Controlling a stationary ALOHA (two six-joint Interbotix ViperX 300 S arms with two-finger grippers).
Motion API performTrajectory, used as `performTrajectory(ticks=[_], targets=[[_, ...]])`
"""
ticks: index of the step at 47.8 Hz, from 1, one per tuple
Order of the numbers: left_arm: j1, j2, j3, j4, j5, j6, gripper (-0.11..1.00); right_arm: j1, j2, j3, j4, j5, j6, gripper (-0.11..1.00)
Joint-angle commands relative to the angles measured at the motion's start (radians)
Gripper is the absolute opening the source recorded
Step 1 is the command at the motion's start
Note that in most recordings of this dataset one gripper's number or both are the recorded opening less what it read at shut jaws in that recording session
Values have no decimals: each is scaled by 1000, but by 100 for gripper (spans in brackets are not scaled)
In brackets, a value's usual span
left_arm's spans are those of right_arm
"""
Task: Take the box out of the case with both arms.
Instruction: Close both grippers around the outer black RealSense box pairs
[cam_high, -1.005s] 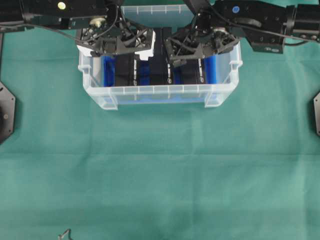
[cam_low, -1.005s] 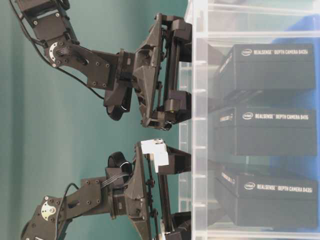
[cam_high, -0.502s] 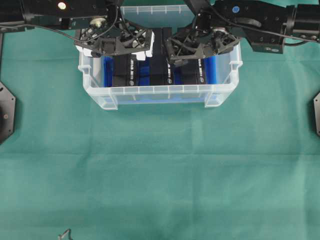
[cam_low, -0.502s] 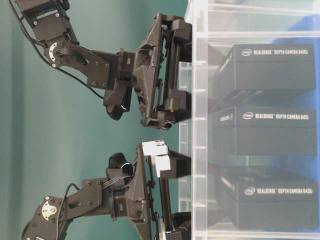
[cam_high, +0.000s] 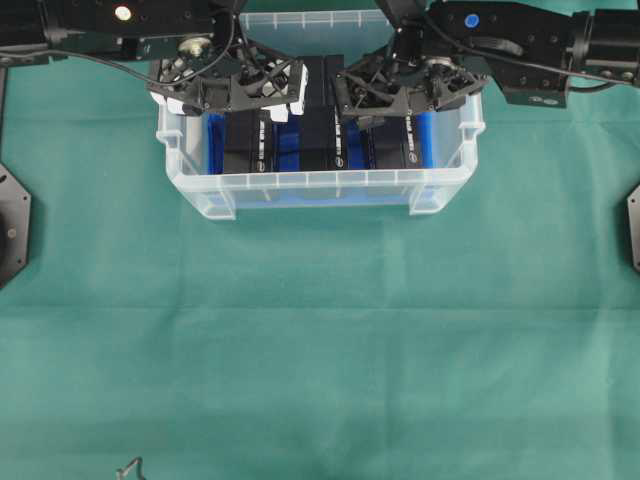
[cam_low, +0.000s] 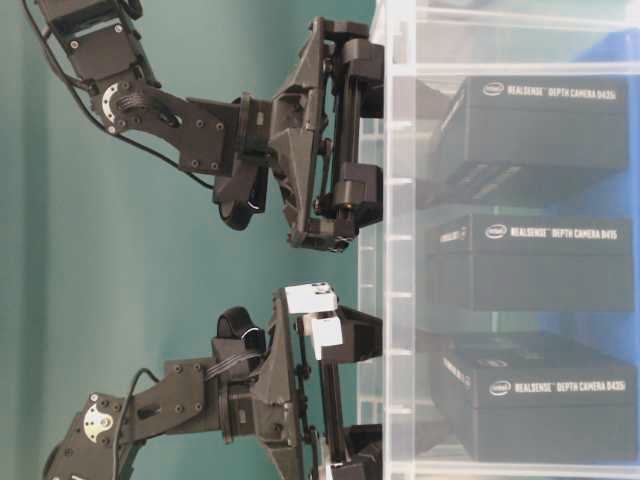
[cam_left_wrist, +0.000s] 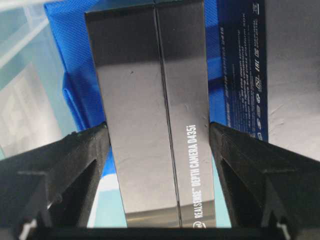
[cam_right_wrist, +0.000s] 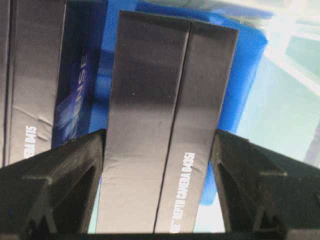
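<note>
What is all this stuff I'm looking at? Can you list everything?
Case: one, clear plastic with a ribbed rim, at the top middle of the overhead view, on the cloth.
Blue lining: one, blue, inside the case.
Camera boxes: three, black with white lettering, side by side in the case: left box, middle box, right box.
Table cloth: one, green, under everything.
Small dark object: one, at the bottom edge of the overhead view; too small to identify.
Left gripper: one, black with white parts, its fingers against both sides of the left box.
Right gripper: one, all black, its fingers against both sides of the right box.
</note>
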Motion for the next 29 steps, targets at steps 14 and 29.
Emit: performTrajectory(ticks=[14, 29], targets=[[-6, -11, 29, 3, 20, 2, 64, -6, -18, -9, -3, -2, 2, 67], [-6, -17, 14, 0, 26, 0, 64, -6, -34, -31, -2, 29, 15, 67]])
